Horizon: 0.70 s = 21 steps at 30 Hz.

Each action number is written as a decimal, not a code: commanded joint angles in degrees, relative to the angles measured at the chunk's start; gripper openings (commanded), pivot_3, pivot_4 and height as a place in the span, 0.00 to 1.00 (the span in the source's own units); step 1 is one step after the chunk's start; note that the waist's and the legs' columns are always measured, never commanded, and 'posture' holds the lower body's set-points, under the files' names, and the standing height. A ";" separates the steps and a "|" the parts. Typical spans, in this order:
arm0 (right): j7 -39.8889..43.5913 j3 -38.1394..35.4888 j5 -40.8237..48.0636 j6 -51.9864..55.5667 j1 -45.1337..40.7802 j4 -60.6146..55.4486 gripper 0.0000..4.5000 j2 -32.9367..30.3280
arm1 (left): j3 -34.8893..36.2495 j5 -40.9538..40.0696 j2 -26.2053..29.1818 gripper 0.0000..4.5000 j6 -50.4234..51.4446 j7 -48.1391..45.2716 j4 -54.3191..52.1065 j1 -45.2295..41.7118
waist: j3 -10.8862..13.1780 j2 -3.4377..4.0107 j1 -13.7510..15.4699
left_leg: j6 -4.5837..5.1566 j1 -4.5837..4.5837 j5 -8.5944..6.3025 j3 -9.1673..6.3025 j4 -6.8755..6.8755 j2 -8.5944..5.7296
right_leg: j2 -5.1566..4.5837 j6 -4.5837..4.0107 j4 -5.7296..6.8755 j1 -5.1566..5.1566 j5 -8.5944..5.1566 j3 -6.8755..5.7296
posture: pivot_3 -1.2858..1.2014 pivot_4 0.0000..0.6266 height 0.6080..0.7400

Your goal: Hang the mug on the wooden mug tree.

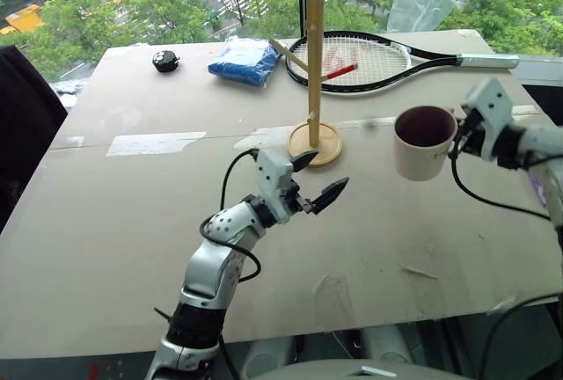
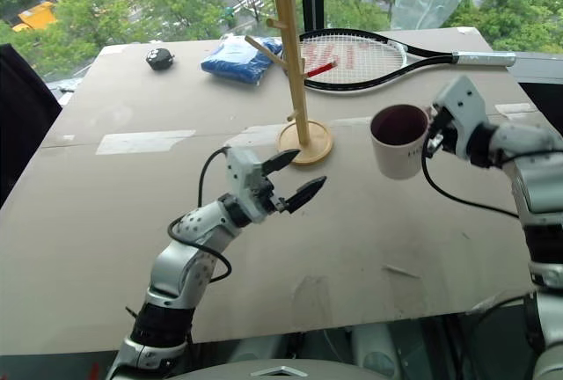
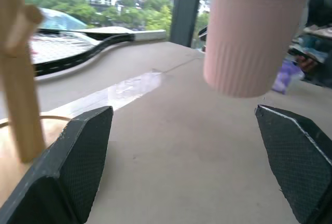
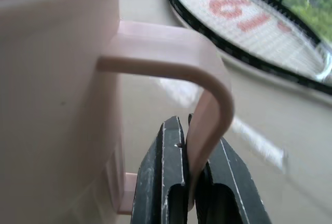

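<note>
R gripper [image 4: 199, 182]: jaws clamped on the loop handle of the mug [image 1: 424, 142], fingers pinching the handle's outer bar. Mug hangs in air above the counter [image 1: 132, 222], upright, mouth up, dark maroon inside showing, handle pointing toward the robot's right, into the gripper. Mug axis approx vertical, slight tilt. It sits right of the wooden mug tree [image 1: 314, 72], apart from it, not touching any peg.

L gripper [image 1: 318, 178]: jaws wide, nothing between them, hovering over the counter just in front of the tree's round base, fingers aimed fwd and to the right, toward the mug. In the L wrist view the mug [image 3: 254, 35] floats between the two fingertips [image 3: 83, 151] but well beyond them.

Open room: bare counter between tree base and mug, also wide bare area on the left and near edge. Far edge is crowded: tennis racket [image 1: 369, 59] lies behind the tree, handle toward the right edge; blue packet [image 1: 244, 61] left of it; small black object [image 1: 164, 61] further left.

Counts: 1 mug, 1 mug tree, 1 racket, 1 blue packet, 1 black object, 2 grippers.

Tree: pole vertical, pegs angled upward.
</note>
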 commanded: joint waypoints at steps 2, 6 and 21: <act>11.78 7.09 -6.32 -14.13 -17.86 19.27 0.01 4.72 | 1.42 -4.36 -2.93 1.00 -2.54 2.40 -8.56 2.91 | 0.05 -0.05 -0.17 | 0.00 -0.02 0.00 0.13 -0.01 0.00 | -0.02 -0.01 -0.03 -0.03 0.01 0.10 | 0.52 0.24 1.00; 16.39 10.04 -10.71 -24.60 -29.42 35.52 0.01 9.80 | 1.19 -5.20 -2.93 1.00 -2.90 2.92 -11.52 5.33 | 0.04 -0.05 0.09 | 0.00 -0.12 0.00 0.11 -0.09 0.01 | -0.02 -0.02 -0.05 -0.18 0.02 0.12 | 0.52 0.24 1.00; 19.62 9.80 -17.98 -37.18 -45.22 57.87 0.01 19.67 | 0.40 -4.40 -4.07 1.00 -8.71 7.46 -17.49 13.22 | 0.04 -0.01 -0.24 | -0.03 -0.60 0.00 0.23 -0.32 0.00 | -0.04 -0.08 0.05 -0.88 0.04 0.23 | 0.52 0.24 1.00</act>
